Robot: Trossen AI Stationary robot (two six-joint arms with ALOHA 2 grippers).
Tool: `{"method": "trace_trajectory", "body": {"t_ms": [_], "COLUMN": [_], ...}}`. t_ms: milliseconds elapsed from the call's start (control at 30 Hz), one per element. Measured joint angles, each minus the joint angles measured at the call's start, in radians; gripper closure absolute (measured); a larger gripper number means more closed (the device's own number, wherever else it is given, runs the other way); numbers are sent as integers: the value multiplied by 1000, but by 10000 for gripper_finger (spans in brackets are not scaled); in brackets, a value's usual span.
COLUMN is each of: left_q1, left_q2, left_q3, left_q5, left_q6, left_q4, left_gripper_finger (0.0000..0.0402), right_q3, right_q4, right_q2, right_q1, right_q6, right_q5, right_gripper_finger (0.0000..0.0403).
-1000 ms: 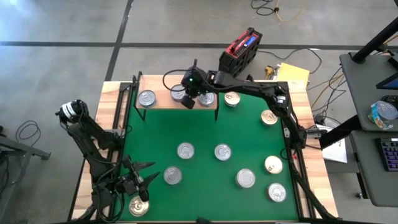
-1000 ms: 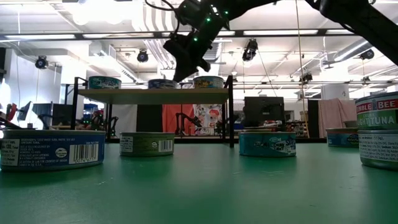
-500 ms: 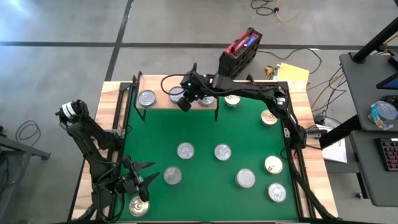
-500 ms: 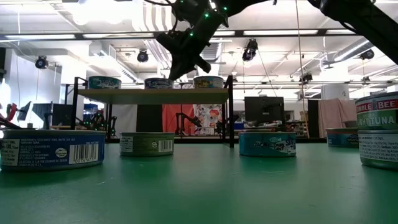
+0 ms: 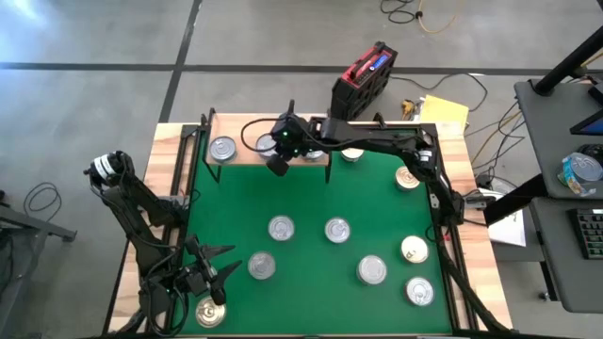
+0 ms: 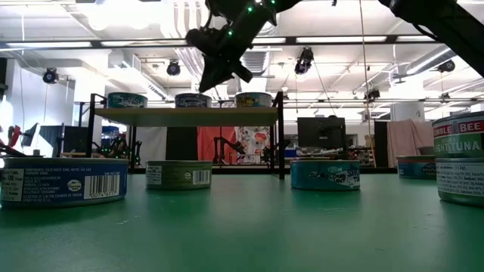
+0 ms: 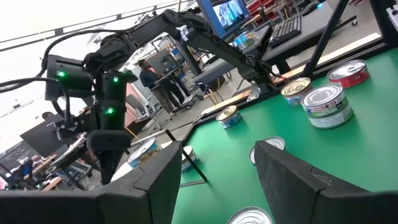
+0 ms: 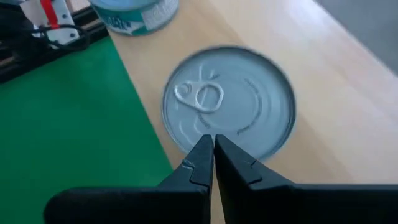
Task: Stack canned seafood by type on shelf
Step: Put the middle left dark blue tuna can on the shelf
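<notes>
Canned seafood: flat round tins, pull-tab lids. Three stand in a row on the shelf [image 5: 250,154]: one at its left end [image 5: 222,148], a middle tin [image 8: 229,102] with a silver lid, one nearer the right end [image 6: 253,99].

The rest lie scattered mostly singly on the green mat [image 5: 301,202], e.g. silver-topped [image 5: 281,227], gold-topped [image 5: 414,249].

Handling, judged: rigid metal, fairly dense for the size, smooth sides likely slippery, not fragile. Best hold is across the diameter at the side wall, fingers below the lid rim; the pull tab is no hold.

One tin is already stacked on another.

Right gripper [image 8: 210,163]: fingers closed together, empty, poised just over the middle tin at the shelf's front edge.

Left gripper [image 5: 209,273]: fingers apart, empty, raised over the surface's near-left corner, beside a gold-topped tin [image 5: 210,312].
</notes>
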Motion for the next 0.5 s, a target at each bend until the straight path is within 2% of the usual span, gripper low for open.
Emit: {"method": "trace_trajectory", "body": {"t_ms": [233, 500], "left_q1": [0, 0], "left_q2": [0, 0], "left_q3": [0, 0], "left_q5": [0, 0], "left_q6": [0, 0], "left_q4": [0, 0], "left_gripper_finger": [214, 214], "right_q3": [-1, -31], "right_q4": [5, 54], "right_q2": [-2, -2], "right_q1": [-12, -10], "right_q6": [-84, -104], "right_q5": [16, -3], "right_gripper_finger": [394, 394]}}
